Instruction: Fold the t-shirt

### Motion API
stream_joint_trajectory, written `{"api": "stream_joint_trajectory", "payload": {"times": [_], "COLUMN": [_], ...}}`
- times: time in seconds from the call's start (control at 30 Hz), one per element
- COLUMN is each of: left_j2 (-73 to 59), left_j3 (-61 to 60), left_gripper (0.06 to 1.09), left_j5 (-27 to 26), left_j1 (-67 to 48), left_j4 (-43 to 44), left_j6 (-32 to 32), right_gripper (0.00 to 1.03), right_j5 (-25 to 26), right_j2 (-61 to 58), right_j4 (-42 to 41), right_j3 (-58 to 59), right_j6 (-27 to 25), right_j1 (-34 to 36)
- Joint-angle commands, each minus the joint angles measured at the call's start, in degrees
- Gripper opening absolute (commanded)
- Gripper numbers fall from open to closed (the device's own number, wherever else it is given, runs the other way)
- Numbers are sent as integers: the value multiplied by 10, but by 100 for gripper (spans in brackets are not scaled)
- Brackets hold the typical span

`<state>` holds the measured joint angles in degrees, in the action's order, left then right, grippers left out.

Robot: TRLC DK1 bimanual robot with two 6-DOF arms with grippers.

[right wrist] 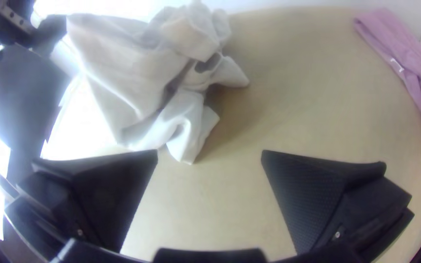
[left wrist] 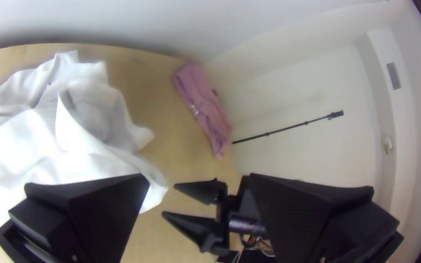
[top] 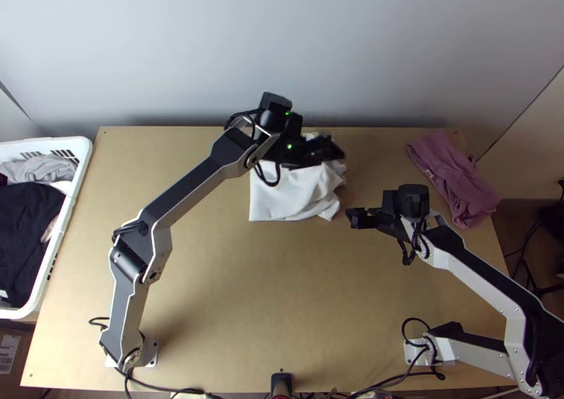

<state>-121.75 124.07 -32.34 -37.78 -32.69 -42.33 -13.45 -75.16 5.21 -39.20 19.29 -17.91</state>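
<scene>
Okay, shirt [top: 278,200] is lying rumpled near desk's [top: 233,293] far edge, open room stretching nearward; purple cloth [top: 451,177] is hugging right edge. Left claw [top: 331,151] is hovering over shirt, right claw [top: 352,218] near it, both gaping wide.

Mauve cloth [top: 455,180], far R of table [top: 296,293], white basket [top: 42,143] w/ clothes [top: 28,219] at L, black rod [left wrist: 288,128], poss. stand

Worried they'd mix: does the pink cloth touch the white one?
No, the wooden table shows between the pink cloth and the white cloth.
</scene>
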Motion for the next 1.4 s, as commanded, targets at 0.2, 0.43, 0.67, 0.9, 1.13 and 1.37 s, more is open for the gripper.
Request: {"api": "stream_joint_trajectory", "payload": {"times": [0.2,0.43,0.67,0.9,1.13,1.37], "left_j2": [-37,1,114,218,303,344], "left_j3": [-77,-78,-162,-231,-306,-344], "left_gripper": [104,104,104,104,104,104], "left_j5": [48,52,52,44,39,39], "left_j1": [38,102,213,298,336,348], "left_j4": [-167,-217,-210,-210,-209,-208], "left_j6": [223,230,243,255,272,268], "right_gripper": [99,99,99,99,99,99], "right_j5": [0,0,0,1,1,13], "right_j2": [2,-14,-27,-118,-175,-254], "right_j4": [0,0,-3,-108,-195,-195], "right_j3": [-17,-10,16,16,-10,-93], "right_j6": [4,29,92,167,203,236], "right_j1": [-41,-49,-87,-108,-90,-74]}}
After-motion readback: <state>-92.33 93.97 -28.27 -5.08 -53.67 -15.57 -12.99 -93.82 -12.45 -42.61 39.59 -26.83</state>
